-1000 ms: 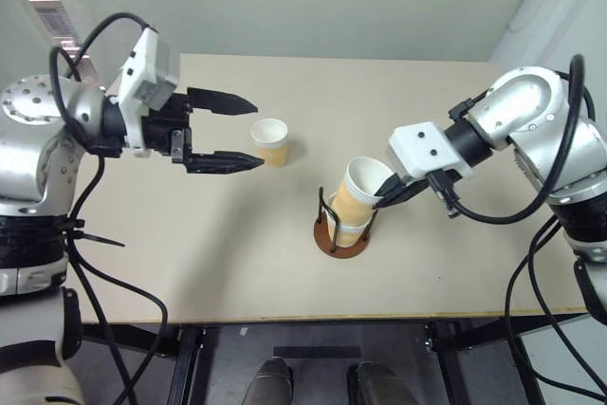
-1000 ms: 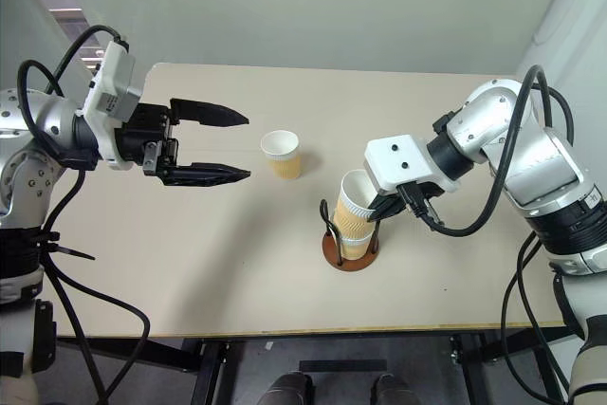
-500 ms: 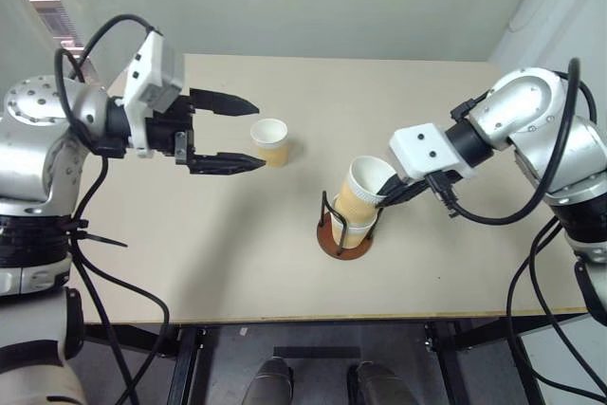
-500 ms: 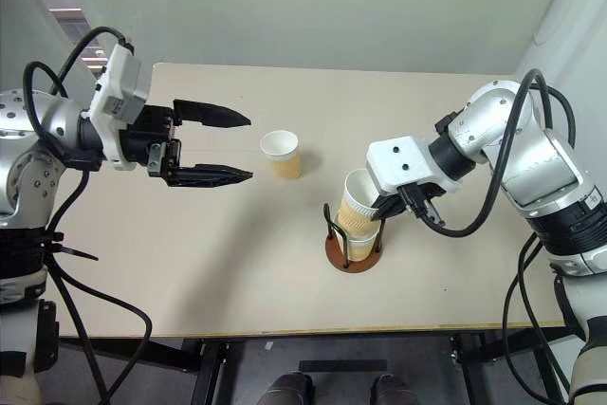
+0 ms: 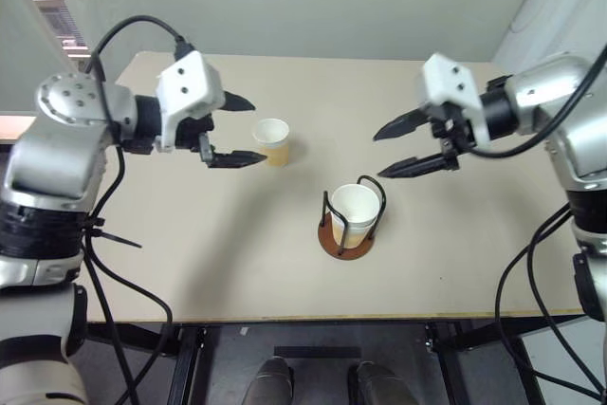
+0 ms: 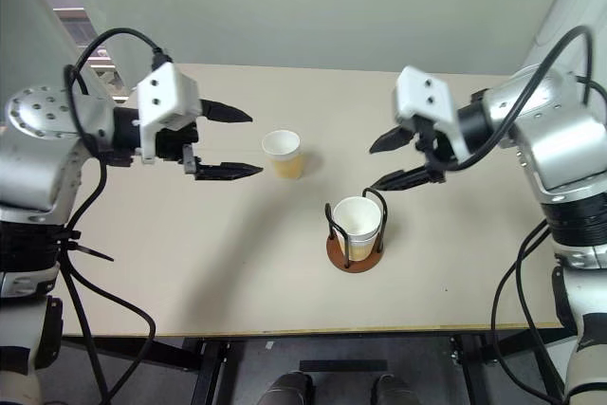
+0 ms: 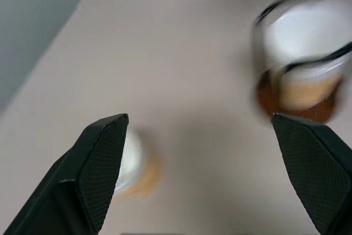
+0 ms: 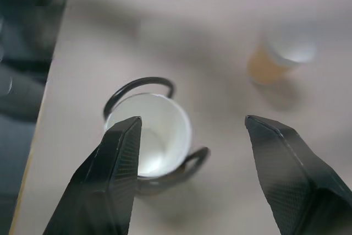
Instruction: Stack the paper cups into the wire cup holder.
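Nested paper cups seated upright inside wire cup holder, below and just beside right gripper; jaws wide, empty, raised clear. Last loose cup upright on table, just off tips of left gripper; jaws spread wide, empty, aligned for side grasp.

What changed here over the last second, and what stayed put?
The right pincer let go of the top cup, which settled upright into the wire cup holder; the pincer opened and lifted away. The left pincer, open throughout, edged closer to the loose cup, which has not moved.
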Robot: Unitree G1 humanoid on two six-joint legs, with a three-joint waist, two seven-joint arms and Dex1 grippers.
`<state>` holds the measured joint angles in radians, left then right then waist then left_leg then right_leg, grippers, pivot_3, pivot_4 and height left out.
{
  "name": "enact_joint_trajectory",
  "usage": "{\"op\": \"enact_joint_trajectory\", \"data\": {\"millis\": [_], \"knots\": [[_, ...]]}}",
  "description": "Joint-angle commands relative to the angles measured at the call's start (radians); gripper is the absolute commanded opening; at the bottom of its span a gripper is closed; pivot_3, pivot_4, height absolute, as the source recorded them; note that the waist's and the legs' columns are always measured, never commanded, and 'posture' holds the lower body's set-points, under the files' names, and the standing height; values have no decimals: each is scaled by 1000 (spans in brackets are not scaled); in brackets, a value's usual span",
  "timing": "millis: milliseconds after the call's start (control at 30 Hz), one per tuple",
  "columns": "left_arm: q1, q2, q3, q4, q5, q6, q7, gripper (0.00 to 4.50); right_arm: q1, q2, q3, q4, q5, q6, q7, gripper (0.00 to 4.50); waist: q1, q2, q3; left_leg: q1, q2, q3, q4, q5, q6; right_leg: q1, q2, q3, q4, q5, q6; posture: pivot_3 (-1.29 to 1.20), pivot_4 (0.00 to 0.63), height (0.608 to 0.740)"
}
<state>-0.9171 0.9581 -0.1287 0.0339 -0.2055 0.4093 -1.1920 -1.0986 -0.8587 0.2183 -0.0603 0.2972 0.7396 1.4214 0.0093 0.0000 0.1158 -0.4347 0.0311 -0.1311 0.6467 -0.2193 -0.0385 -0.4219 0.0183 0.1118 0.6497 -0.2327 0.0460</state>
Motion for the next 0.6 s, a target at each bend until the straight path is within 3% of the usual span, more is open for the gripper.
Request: {"op": "enact_joint_trajectory", "data": {"millis": [33, 300, 600], "knots": [[-56, -25, -49, 22, 120, -96, 49, 4500, -6, -8, -148, -16, 114, 108, -44, 3126, 0, 0, 0, 0, 0, 0, 0, 0, 0, 0, 0, 0, 0, 0, 0, 0, 150, 740], [-165, -120, -218, 198, 386, -229, 124, 4500, 101, 9, -320, -86, 319, 214, -103, 3126, 0, 0, 0, 0, 0, 0, 0, 0, 0, 0, 0, 0, -1, 1, 2, 0, 150, 740], [-230, -220, -282, 433, 538, -340, 192, 4500, 152, -63, -322, -94, 401, 208, -75, 3126, 2, 0, 0, -1, -1, -1, 0, 0, 0, 0, 0, 1, -3, 2, 4, 0, 150, 740]]}}
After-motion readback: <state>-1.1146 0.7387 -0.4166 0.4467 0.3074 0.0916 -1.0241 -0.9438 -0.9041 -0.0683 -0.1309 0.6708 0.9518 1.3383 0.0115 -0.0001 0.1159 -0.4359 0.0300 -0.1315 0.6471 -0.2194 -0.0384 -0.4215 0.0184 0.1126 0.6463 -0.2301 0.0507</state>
